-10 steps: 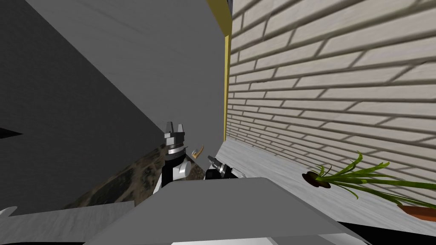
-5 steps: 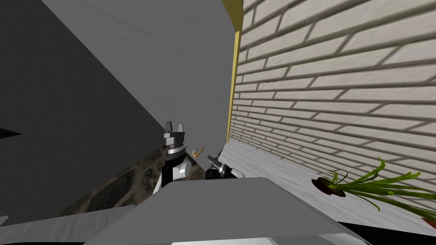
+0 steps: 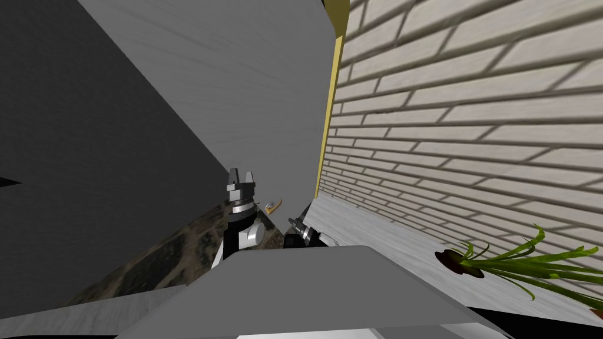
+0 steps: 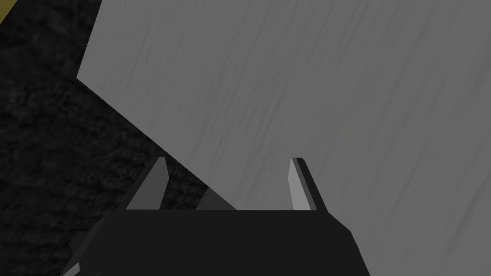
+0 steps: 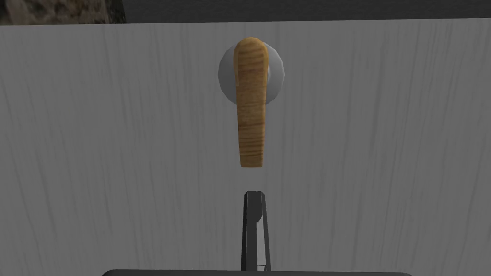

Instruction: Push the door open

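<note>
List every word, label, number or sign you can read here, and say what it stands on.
None: no readable text, number or sign stands on the grey door, its wooden lever handle, the yellow frame, the brick wall or the potted plant.

A pale brick wall (image 3: 471,118) rises on the right over a light wood-grained floor (image 3: 377,235), with a green long-leaved plant (image 3: 512,268) near its foot, while a mottled brown floor (image 3: 171,259) and a dark grey wall (image 3: 88,176) lie to the left.

No readable text, labels or numbers anywhere.
</note>
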You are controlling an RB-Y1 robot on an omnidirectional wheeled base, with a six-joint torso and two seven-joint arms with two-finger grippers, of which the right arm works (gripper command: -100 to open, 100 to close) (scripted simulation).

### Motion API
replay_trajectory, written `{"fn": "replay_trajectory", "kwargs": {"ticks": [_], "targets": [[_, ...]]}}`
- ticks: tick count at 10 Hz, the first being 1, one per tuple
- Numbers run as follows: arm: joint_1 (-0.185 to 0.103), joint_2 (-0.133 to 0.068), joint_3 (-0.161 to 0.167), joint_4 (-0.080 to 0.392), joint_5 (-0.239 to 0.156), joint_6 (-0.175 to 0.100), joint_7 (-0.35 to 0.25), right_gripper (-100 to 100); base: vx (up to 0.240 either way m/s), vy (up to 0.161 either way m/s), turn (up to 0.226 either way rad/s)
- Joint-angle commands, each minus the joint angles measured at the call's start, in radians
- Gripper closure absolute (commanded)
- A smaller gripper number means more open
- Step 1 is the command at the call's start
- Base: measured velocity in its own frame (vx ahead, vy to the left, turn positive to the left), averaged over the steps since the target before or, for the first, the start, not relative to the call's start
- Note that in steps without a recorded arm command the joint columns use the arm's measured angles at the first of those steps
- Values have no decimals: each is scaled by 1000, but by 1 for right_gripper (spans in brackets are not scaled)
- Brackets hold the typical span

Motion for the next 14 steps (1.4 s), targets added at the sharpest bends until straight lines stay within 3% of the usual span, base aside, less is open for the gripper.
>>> {"fn": "replay_trajectory", "kwargs": {"ticks": [1, 4, 5, 10, 11, 14], "targets": [[0, 0, 0, 0, 0, 0, 0, 100, -13, -25, 1], [0, 0, 0, 0, 0, 0, 0, 100, -4, -7, 0], [1, 10, -32, 9, -7, 6, 14, -100, -62, 63, -111], [5, 48, -127, 36, -28, 22, 57, -100, -96, 151, -97], [9, 37, -115, 23, -25, 22, 50, -100, -34, 62, -19], [5, 40, -127, 34, -26, 22, 58, -100, 112, 130, 27]]}}
